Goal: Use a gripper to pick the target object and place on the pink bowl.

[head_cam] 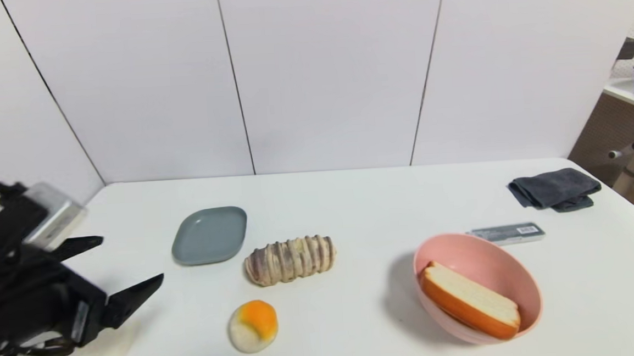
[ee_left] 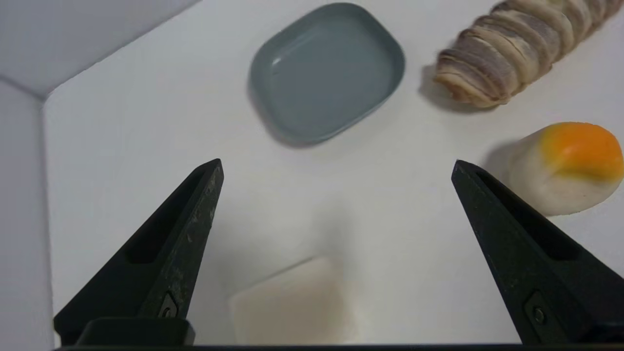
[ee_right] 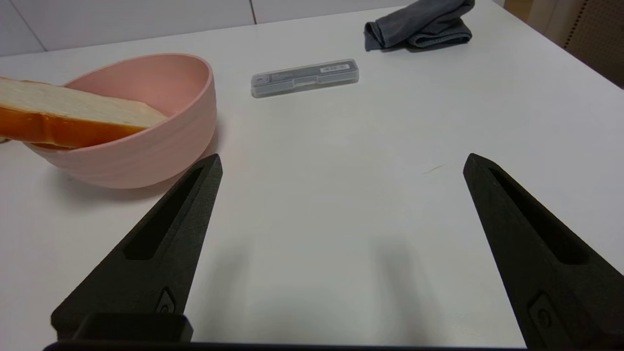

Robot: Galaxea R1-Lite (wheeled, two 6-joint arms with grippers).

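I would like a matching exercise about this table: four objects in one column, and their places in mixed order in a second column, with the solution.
Objects:
1. toast slice
2. grey plate
3. dark cloth
4. white block

Places:
A. far right of the table
B. below the open left gripper
C. inside the pink bowl
D. beside the ridged bread roll

Pairs: 1-C, 2-D, 3-A, 4-B

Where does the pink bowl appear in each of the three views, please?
Head view: pink bowl lower right on the table, toast slice lying in it.
Left wrist view: not in it.
Right wrist view: upper left, the toast slice poking over its rim.
Shared landmark: the grey case just behind the bowl, in the head and right wrist views.
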